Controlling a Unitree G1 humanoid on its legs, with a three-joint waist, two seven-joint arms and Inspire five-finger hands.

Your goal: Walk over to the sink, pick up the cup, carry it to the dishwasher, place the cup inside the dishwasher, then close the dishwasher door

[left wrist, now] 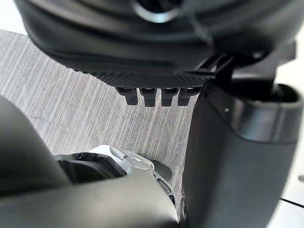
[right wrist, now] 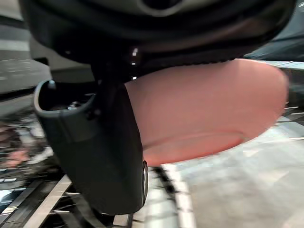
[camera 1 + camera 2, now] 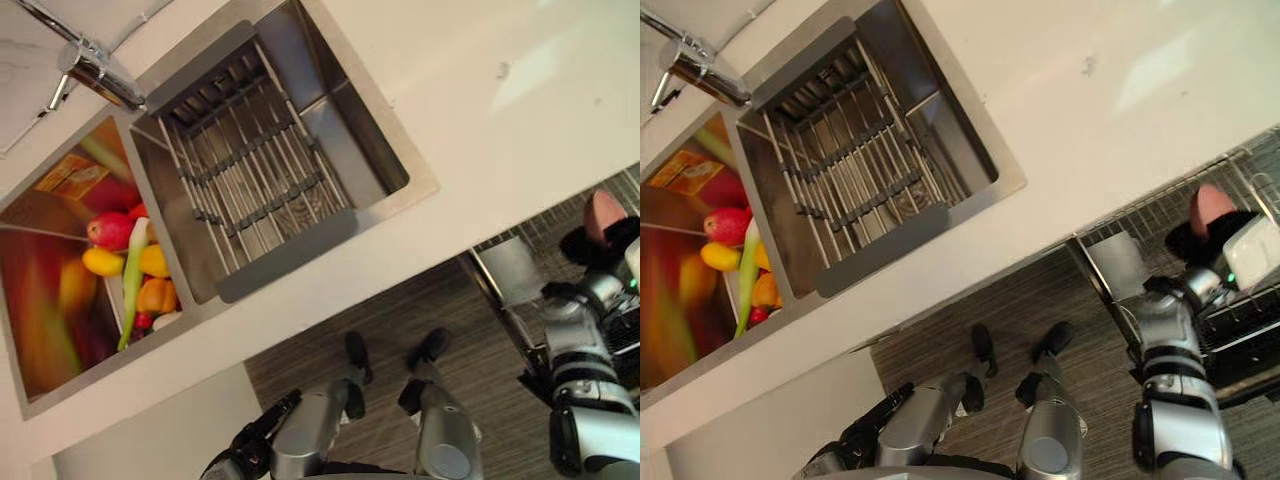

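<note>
The view looked down over a pale counter (image 3: 480, 100) with a steel sink (image 3: 400, 195). A slatted rack (image 3: 250, 170) sat in 1 basin, and bright fruit and vegetables (image 3: 130, 265) in the other, below a chrome tap (image 3: 95, 70).

Off to the robot's right, the right hand (image 3: 1195, 242) held the pink cup (image 3: 1212, 208) just above the wire basket (image 3: 1150, 215) of the open dishwasher. In the right wrist view, the thumb (image 2: 95, 142) pressed against the cup's side, and the cup lay tilted, not yet resting on the wires.

The left hand (image 3: 245, 450) hung low over the striped floor (image 3: 330, 330). Its fingers (image 1: 156, 96) were loose and held nothing.

The task appeared to be at the placing step. The next move likely called for lowering the cup until the basket took its weight, easing the fingers apart, and drawing the hand clear. Closing the door would come after that.
</note>
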